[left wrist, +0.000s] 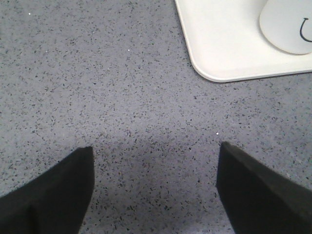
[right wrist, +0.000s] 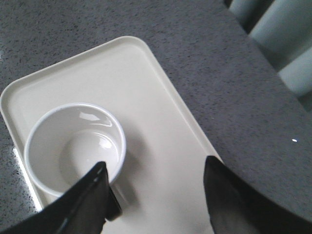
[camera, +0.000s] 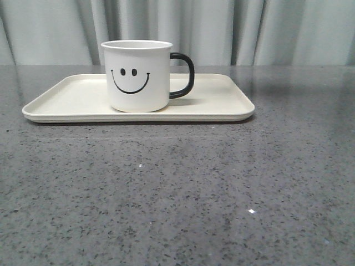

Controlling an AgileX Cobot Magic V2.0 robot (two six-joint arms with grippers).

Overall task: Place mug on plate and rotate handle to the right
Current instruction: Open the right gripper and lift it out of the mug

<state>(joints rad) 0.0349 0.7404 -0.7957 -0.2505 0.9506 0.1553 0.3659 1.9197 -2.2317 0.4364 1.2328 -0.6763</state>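
I see the mug [camera: 137, 76] on the plate [camera: 222, 108], handle [camera: 184, 75] right; both grippers released; task appears complete.

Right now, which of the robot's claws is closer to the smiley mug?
Right. The right gripper hangs open just above the mug; the left gripper hovers over bare table off the plate's corner.
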